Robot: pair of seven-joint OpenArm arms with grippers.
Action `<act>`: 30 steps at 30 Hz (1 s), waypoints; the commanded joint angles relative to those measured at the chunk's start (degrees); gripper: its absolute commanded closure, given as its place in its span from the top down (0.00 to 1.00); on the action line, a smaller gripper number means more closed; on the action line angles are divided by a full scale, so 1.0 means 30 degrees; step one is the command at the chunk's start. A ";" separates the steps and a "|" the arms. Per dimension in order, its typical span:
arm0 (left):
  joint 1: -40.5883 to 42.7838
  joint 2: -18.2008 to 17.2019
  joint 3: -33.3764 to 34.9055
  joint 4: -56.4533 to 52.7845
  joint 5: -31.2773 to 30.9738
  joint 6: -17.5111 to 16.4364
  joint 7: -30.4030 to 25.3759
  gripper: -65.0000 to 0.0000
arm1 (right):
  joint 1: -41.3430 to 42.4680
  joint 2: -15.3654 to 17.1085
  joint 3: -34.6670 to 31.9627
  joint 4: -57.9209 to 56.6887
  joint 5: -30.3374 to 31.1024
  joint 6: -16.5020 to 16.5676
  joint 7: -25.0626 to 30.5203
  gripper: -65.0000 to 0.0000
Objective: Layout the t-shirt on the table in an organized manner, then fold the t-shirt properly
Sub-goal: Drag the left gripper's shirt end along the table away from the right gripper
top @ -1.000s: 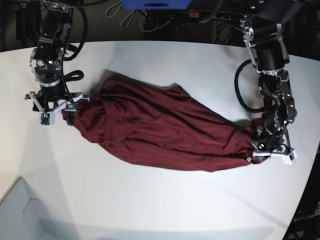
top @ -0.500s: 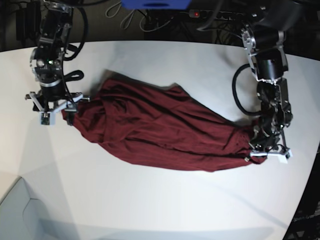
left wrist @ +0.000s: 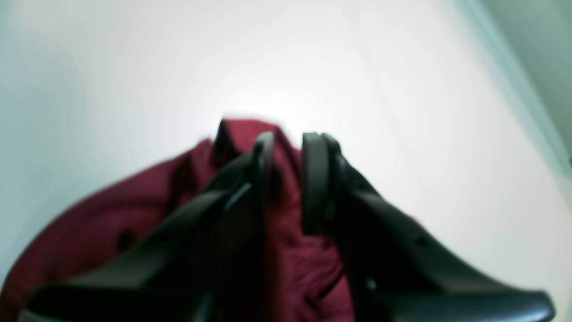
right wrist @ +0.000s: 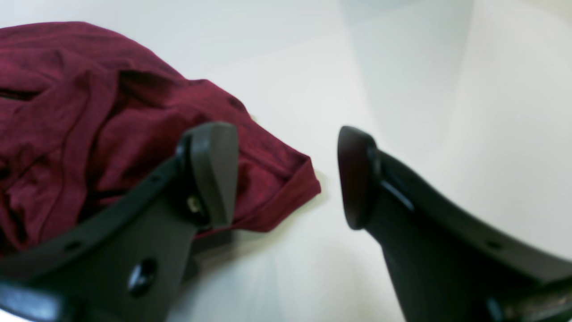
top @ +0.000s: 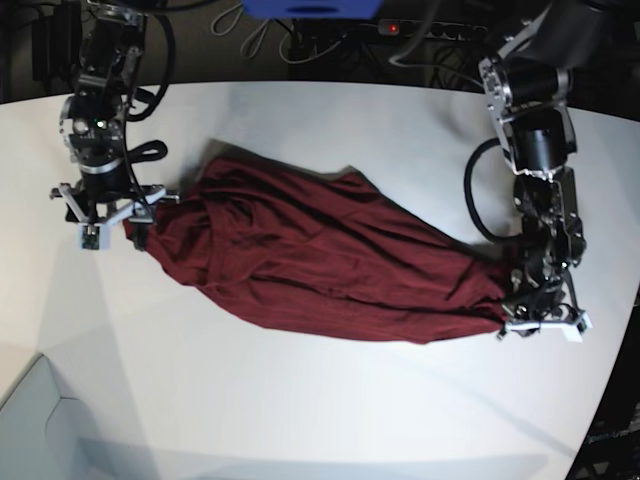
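Burgundy cloth lies bunched in a long heap across the middle of the table (top: 320, 400): the shirt (top: 320, 265), far from laid out. Its long axis runs slantwise, from the end by the right gripper (top: 105, 215) down to the end by the left gripper (top: 540, 318), so each arm stands at one tip of the heap.

The left gripper's jaws are nearly closed, with nothing pinched between them; the wrist view is blurred, but cloth plainly shows below through the narrow gap. The right gripper (right wrist: 286, 176) stands wide open and holds nothing. One finger (right wrist: 214, 172) sits over the shirt's hemmed corner (right wrist: 290, 183); the other hangs over bare table, so the corner lies just inside the gap, toward the shirt side.

Judging from this, the left gripper needs to settle and close on the cloth, and the right one on that corner; then the two arms could draw apart along the long axis to spread the cloth.
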 commanded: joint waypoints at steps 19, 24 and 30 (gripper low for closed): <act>0.0662 0.1107 0.1478 0.2730 0.0075 -0.0141 0.0590 0.17 | 0.0132 0.0086 -0.0001 0.0305 0.0105 -0.0036 0.0407 0.55; 0.0691 0.0989 0.2416 0.2701 0.0075 -0.0112 0.0560 0.19 | 0.0132 0.0086 -0.0294 0.0305 0.0105 -0.0036 0.0407 0.55; 0.0691 0.0989 0.2299 0.2701 -0.0012 -0.0112 0.0560 0.60 | 0.0132 0.0086 -0.0294 0.0305 0.0105 -0.0036 0.0407 0.55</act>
